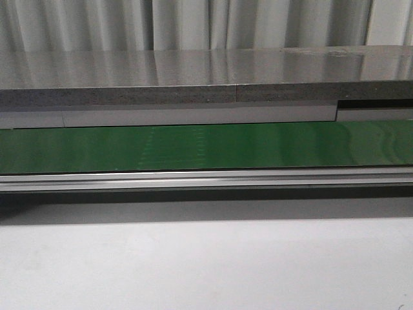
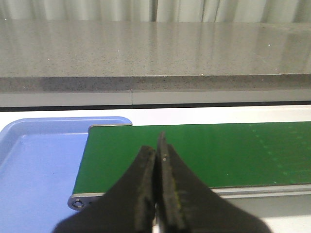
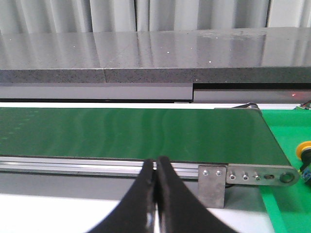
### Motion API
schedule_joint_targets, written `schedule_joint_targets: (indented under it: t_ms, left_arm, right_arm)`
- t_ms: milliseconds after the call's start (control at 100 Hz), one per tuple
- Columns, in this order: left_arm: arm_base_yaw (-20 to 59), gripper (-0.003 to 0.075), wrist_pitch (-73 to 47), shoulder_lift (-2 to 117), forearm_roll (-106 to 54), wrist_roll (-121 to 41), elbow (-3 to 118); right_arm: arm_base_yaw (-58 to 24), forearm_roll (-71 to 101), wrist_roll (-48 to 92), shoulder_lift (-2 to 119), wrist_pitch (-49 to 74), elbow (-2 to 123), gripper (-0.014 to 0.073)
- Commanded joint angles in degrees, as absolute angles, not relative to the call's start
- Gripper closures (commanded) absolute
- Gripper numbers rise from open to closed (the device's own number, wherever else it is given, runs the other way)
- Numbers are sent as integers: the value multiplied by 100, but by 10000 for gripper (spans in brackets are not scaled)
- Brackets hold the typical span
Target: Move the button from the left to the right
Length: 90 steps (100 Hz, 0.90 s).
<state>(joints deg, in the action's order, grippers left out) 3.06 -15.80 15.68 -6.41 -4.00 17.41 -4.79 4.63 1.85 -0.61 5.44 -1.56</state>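
A round yellow-orange cap (image 3: 304, 148) shows at the edge of the right wrist view, on a green surface (image 3: 286, 204) past the right end of the green belt (image 3: 131, 131); it looks like a button, mostly cut off by the frame. No button shows on the belt in the front view (image 1: 206, 147) or the left wrist view (image 2: 204, 153). My left gripper (image 2: 156, 148) is shut and empty above the belt's left end. My right gripper (image 3: 156, 162) is shut and empty in front of the belt's near rail. Neither gripper shows in the front view.
A blue tray (image 2: 39, 165) lies beside the belt's left end. A grey speckled shelf (image 1: 206, 77) runs behind the belt. An aluminium rail (image 1: 206, 181) and a metal bracket (image 3: 212, 184) edge the belt's near side. A white tabletop (image 1: 206, 265) lies in front.
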Motion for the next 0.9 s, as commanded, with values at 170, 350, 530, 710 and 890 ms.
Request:
schedule_joint_targets:
  t_ms: [170, 350, 530, 710, 890]
  left_arm:
    - [338, 740, -1126, 1611, -715, -380, 1903]
    - [338, 740, -562, 1576, -315, -380, 1852]
    - [338, 740, 229, 1231, 31, -380, 1396]
    - [338, 740, 252, 657, 79, -337, 815]
    - [338, 740, 119, 95, 405, 385, 296]
  right_arm:
    - [-495, 425, 185, -165, 56, -72, 661]
    - [-495, 425, 185, -165, 56, -72, 661]
    - [-495, 425, 185, -165, 56, -72, 661]
    - [-495, 425, 185, -165, 56, -72, 661]
    - [-495, 425, 185, -165, 56, -72, 661]
